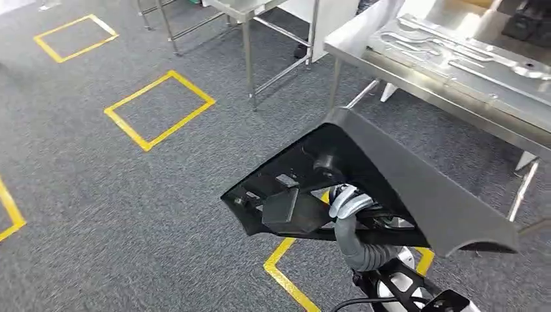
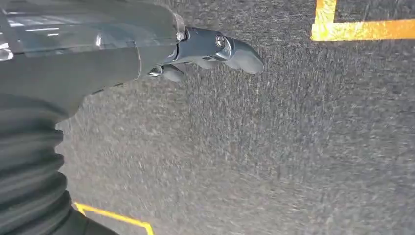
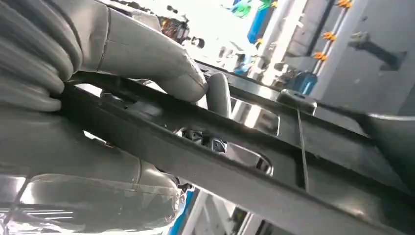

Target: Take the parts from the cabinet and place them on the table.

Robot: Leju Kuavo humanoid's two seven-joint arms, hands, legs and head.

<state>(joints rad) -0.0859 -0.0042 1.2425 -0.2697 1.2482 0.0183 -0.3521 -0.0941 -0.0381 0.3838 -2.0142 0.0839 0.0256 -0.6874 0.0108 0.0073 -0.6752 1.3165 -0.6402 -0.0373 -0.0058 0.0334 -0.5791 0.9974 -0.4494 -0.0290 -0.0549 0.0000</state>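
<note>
In the head view a large black plastic part [image 1: 416, 188], a long curved panel with brackets on its underside, hangs in front of me above the carpet. My right hand [image 1: 345, 202] grips it from below, near its middle. In the right wrist view the thumb [image 3: 147, 56] lies over a rib of the black part [image 3: 230, 169] and the fingers wrap under it. The left hand [image 2: 210, 49] hangs over the grey carpet with nothing in it, its thumb straight. The steel table [image 1: 390, 65] stands ahead on the right.
A shiny pressed metal panel [image 1: 468, 58] lies on the steel table. A second steel table frame [image 1: 250, 39] stands at the top centre. Yellow tape squares [image 1: 159, 109] mark the grey carpet, with one corner [image 1: 279, 266] just below the part.
</note>
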